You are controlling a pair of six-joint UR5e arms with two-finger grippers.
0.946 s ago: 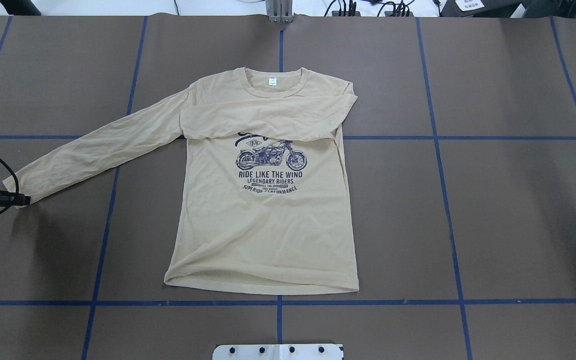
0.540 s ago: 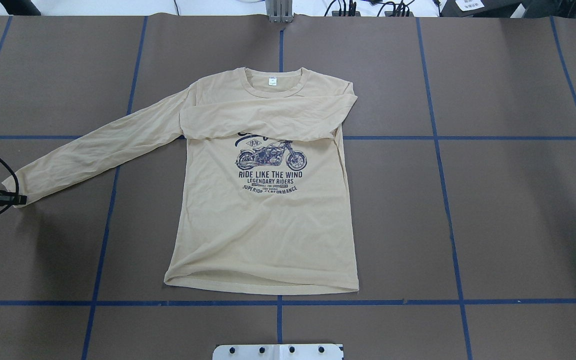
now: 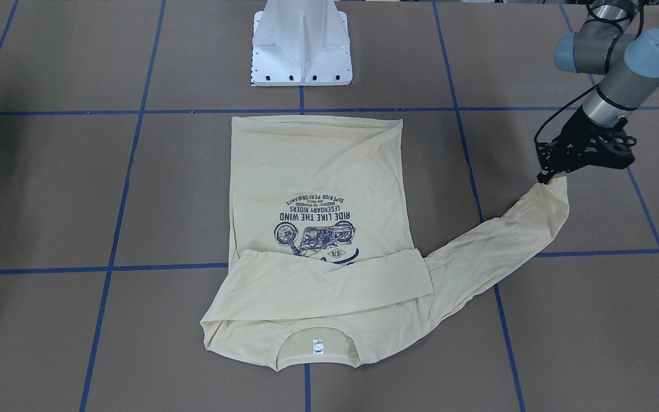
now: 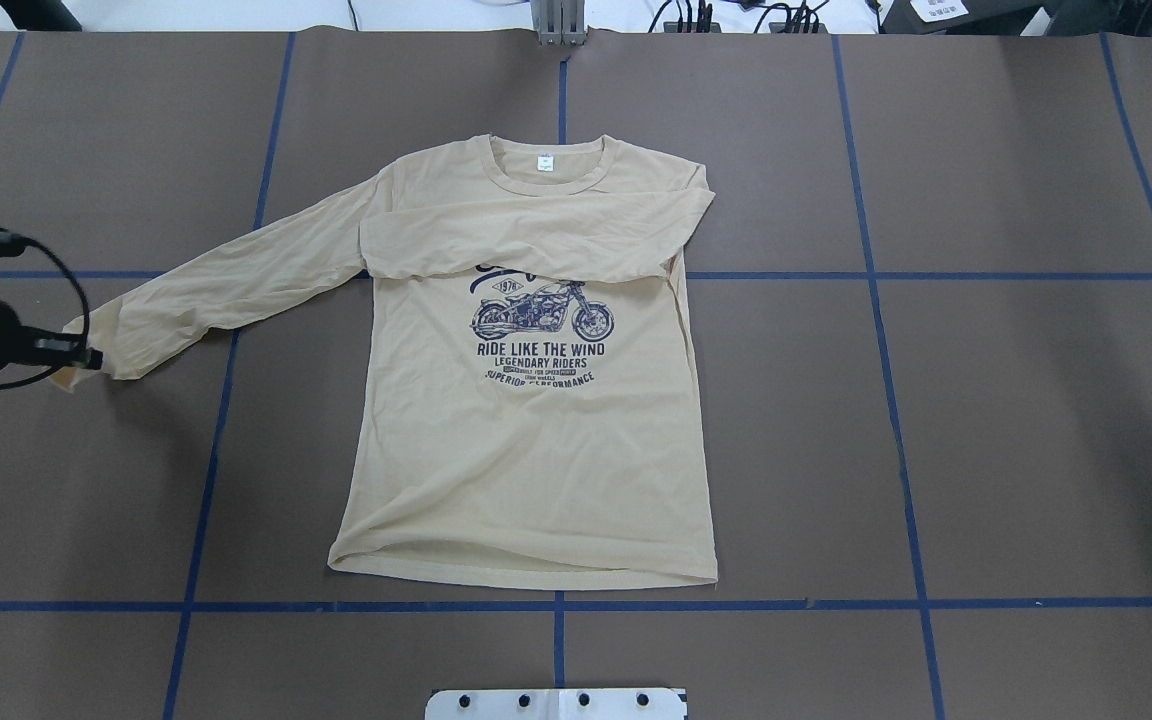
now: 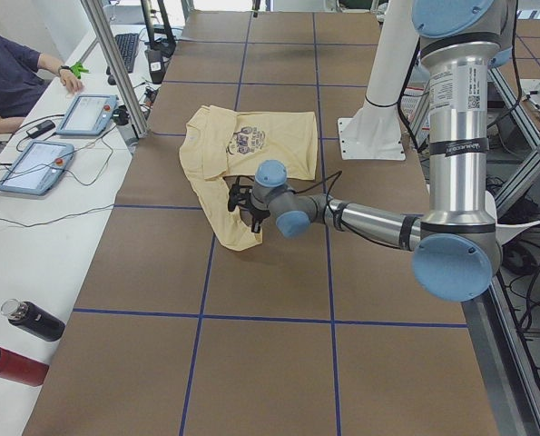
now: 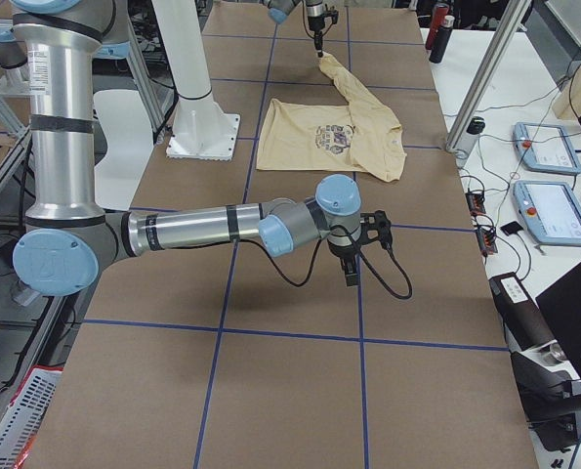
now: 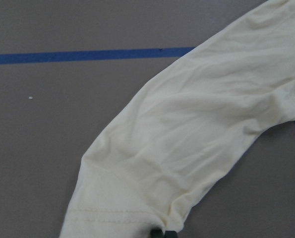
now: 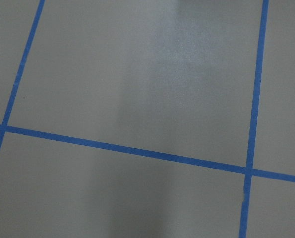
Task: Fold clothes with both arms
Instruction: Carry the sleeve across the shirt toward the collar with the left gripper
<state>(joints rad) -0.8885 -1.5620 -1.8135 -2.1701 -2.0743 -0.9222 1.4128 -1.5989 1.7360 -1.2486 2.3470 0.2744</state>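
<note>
Gripping sleeve cuff [image 4: 114,342] of shirt [image 4: 526,460] with left end effector [image 4: 86,358]; lifted, drawn rightward from frame's left edge since before. Likely starting second sleeve fold.

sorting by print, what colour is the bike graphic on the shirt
The graphic is navy, on a cream-yellow shirt; clearest in the overhead view.

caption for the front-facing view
Left claw pinches the outstretched sleeve cuff of the T-shirt, other sleeve folded across chest.
</note>
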